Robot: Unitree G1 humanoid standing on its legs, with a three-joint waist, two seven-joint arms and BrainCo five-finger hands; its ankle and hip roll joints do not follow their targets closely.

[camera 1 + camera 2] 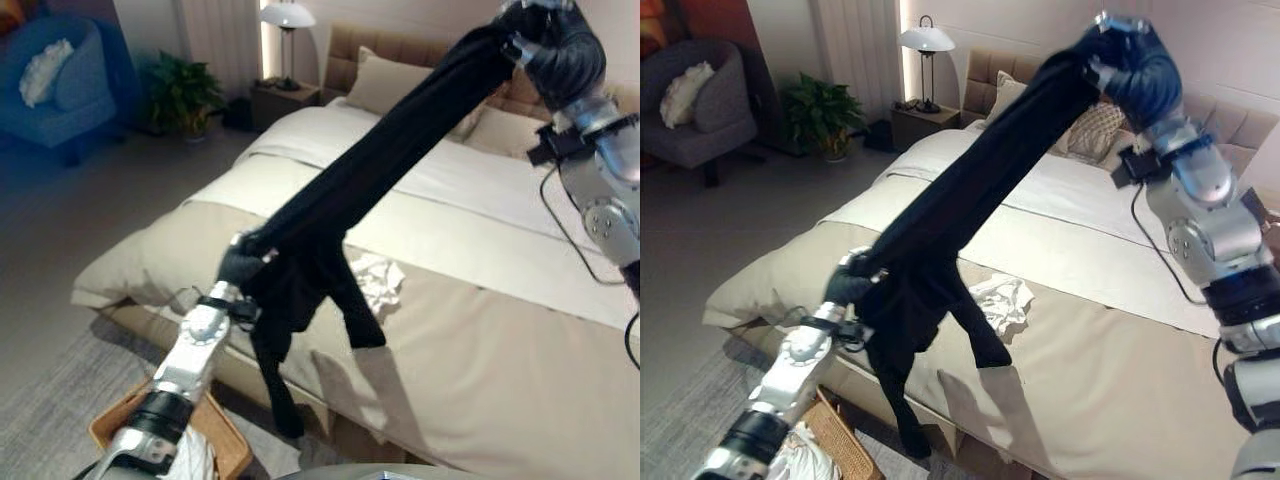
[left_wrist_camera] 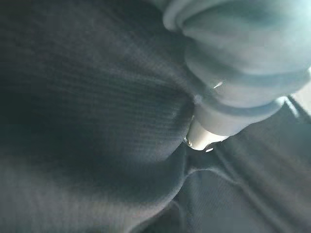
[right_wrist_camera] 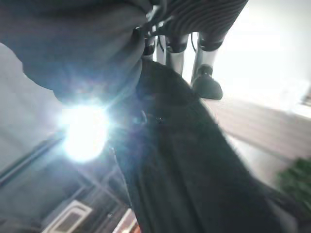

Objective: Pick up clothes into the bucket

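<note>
Nearest the camera, a woven brown basket [image 1: 232,450] sits on the floor at the foot of the bed [image 1: 480,360], with pale cloth inside it. Just above it, a long black garment [image 1: 370,170] hangs in the air, stretched taut on a slant between the robot's 2 hands. The left hand [image 1: 238,262] holds the lower end over the near edge of the bed; black cloth wraps over it, so it is not possible to tell how its fingers are set. Loose parts of the garment dangle below this hand toward the floor. The right hand [image 1: 1130,62] is raised high over the pillows [image 1: 385,85], its fingers [image 3: 206,73] curled around the upper end of the garment. A small crumpled white cloth [image 1: 1002,298] lies on the beige bedcover beside the hanging black fabric. Farther back stand a bedside lamp [image 1: 287,20], a potted plant [image 1: 182,95] and a dark armchair [image 1: 700,105].
</note>
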